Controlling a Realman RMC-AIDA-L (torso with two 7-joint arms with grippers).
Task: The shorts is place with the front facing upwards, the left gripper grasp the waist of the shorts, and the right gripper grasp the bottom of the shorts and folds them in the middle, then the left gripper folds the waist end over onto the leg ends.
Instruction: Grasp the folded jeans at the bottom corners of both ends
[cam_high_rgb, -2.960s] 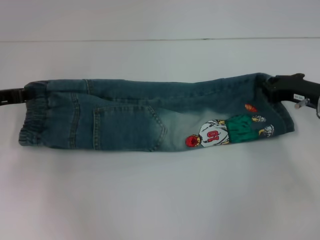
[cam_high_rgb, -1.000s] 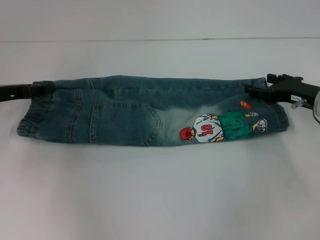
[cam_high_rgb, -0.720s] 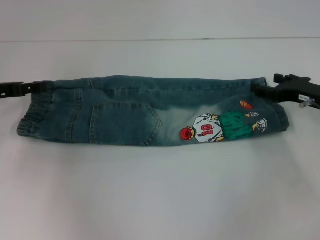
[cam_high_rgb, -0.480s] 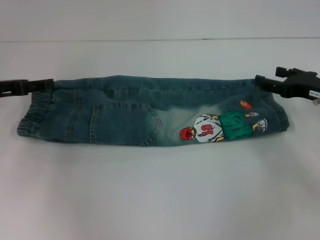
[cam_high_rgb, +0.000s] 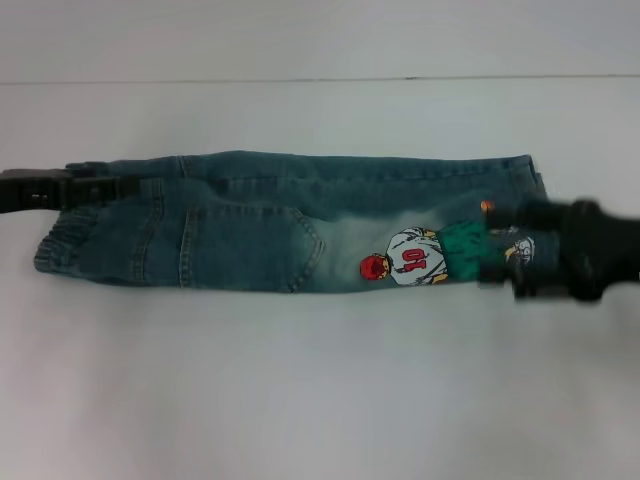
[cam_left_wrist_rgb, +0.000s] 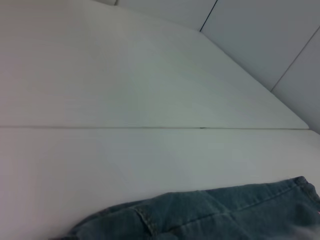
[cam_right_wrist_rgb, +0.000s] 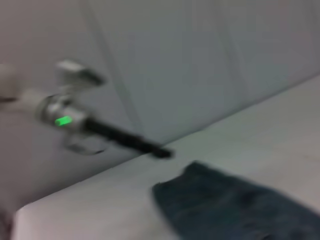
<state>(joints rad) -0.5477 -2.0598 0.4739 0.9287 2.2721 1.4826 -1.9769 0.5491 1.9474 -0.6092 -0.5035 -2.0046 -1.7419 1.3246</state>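
Head view shows the shorts (cam_high_rgb: 300, 225) lying flat on the white bench (cam_high_rgb: 320, 390), already doubled lengthwise, waistband (cam_high_rgb: 62, 238) to our left and hems (cam_high_rgb: 530, 175) to our right. Our left end effector (cam_high_rgb: 95, 188) sits at the waistband's far corner; we cannot tell whether it is clenched. Our right end effector (cam_high_rgb: 500, 250) hangs blurred over the hem end, open. We judge the lengthwise fold done; next, our left needs a firm waistband grasp to carry it over onto the hems.
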